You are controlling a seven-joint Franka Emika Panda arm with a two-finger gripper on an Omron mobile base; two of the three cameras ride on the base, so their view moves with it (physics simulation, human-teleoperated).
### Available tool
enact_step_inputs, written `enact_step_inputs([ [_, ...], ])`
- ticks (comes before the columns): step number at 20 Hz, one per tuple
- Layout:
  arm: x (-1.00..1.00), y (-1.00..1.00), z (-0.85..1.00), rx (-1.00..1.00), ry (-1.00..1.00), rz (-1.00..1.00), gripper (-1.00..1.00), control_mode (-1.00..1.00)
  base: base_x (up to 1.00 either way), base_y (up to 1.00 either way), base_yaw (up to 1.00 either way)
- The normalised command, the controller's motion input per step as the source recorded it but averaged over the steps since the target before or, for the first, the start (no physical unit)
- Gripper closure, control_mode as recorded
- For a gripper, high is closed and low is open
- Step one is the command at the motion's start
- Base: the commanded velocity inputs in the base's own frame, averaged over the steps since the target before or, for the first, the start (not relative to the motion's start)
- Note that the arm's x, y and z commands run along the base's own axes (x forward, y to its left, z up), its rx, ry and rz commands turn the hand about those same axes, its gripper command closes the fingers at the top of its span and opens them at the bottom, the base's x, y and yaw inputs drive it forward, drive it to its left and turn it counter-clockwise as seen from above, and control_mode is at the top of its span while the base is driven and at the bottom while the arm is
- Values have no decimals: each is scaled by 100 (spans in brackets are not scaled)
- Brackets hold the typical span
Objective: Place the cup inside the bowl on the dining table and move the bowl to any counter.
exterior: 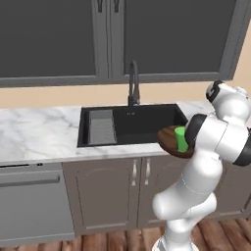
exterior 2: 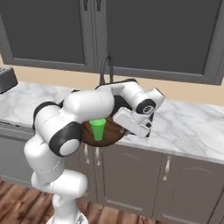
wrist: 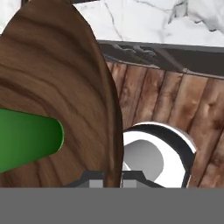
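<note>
The white arm (exterior 2: 74,118) rises from its base on the wooden floor (exterior: 98,240), folds at a dark-jointed elbow and reaches forward and sideways, its wrist turned so the hand lies roughly level at the front edge of the surface (exterior 2: 192,127). The claw (wrist: 109,177) is nearly closed, its two dark tips pinching the rim of the bowl (wrist: 65,87), one tip on each side of the wall. In the left base view the bowl (exterior: 169,139) hangs at the front right corner of the sink, partly over the surface's edge and above the cabinet doors; the right base view shows the bowl (exterior 2: 111,133) level under the forearm. The cup (exterior 2: 98,129) stands upright inside the bowl, and from the hand camera the cup (wrist: 26,140) lies against the bowl's wood-grained inside.

Behind the bowl, the black sink (exterior: 132,122) is sunk into the marble, with a ribbed drain section on its left side and the dark faucet (exterior: 133,83) curving up at its back. Beyond, dark glass-fronted wall cabinets (exterior: 162,34) span the beige wall. A dark appliance (exterior 2: 6,78) sits at the far left of the surface in the right base view.
</note>
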Motion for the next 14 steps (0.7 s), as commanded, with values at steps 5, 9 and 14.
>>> enact_step_inputs([
  [5, 0, 0, 0, 0, 0, 0, 100, 100, 43, -78, 5],
  [9, 0, 0, 0, 0, 0, 0, 100, 100, 47, -74, 2],
  [14, 0, 0, 0, 0, 0, 0, 100, 100, 52, -65, 2],
])
